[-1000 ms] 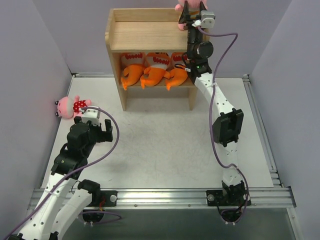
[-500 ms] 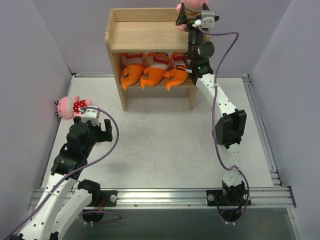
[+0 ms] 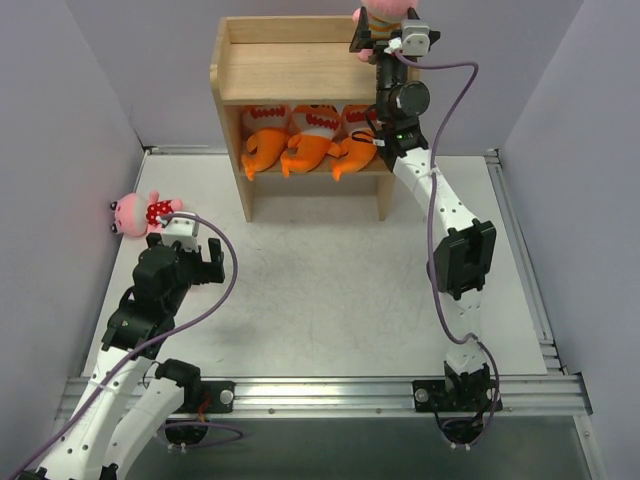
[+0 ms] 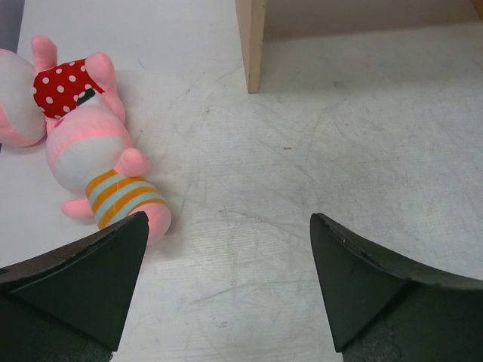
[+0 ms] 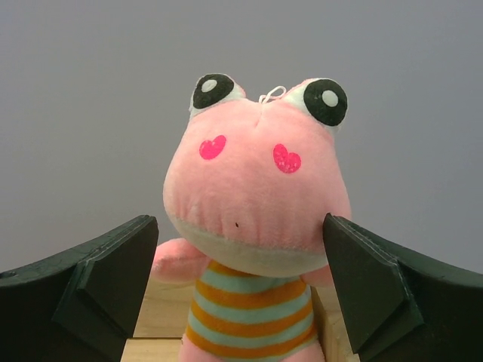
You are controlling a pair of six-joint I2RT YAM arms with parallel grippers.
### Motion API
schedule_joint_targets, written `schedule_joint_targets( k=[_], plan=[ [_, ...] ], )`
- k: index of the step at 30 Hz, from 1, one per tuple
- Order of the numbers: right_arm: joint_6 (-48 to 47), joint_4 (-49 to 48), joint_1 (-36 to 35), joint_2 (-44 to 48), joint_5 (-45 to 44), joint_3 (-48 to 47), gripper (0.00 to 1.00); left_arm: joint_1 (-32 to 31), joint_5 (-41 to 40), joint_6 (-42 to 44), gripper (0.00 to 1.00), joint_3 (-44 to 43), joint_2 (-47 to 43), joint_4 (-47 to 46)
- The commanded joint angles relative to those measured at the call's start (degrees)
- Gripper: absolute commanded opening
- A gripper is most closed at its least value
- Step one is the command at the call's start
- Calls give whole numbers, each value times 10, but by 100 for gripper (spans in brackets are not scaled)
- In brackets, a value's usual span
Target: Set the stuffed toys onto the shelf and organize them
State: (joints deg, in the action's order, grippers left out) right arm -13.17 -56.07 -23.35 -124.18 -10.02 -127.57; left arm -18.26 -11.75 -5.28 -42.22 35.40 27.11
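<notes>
The wooden shelf (image 3: 290, 72) stands at the back of the table. Three orange fish toys (image 3: 308, 140) lie side by side on its middle tier. A pink doll in orange and teal stripes (image 5: 256, 204) sits upright on the shelf's top right rear corner (image 3: 385, 10). My right gripper (image 5: 240, 226) is open around it (image 3: 385, 38). The polka-dot doll (image 4: 64, 87) and a second striped doll (image 4: 98, 162) lie on the table at the left. My left gripper (image 4: 229, 220) hangs open just right of them, holding nothing (image 3: 190, 262).
Purple walls close in the left (image 3: 60, 150) and right (image 3: 590, 150) sides. A metal rail (image 3: 330, 392) runs along the near edge. The shelf's left front leg (image 4: 251, 45) stands ahead of my left gripper.
My right gripper's jaws have spread apart and let go of the striped doll, which stays upright on the shelf top. The left arm has not moved.
</notes>
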Motion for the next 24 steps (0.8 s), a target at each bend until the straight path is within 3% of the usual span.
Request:
schedule_joint_targets(
  k=[1, 24],
  plan=[
    [-4, -20, -6, 43, -2, 3, 95, 3, 5, 5, 97, -2, -4, -22],
    [-28, -51, -10, 79, -11, 56, 99, 5, 6, 6, 97, -3, -7, -23]
  ],
)
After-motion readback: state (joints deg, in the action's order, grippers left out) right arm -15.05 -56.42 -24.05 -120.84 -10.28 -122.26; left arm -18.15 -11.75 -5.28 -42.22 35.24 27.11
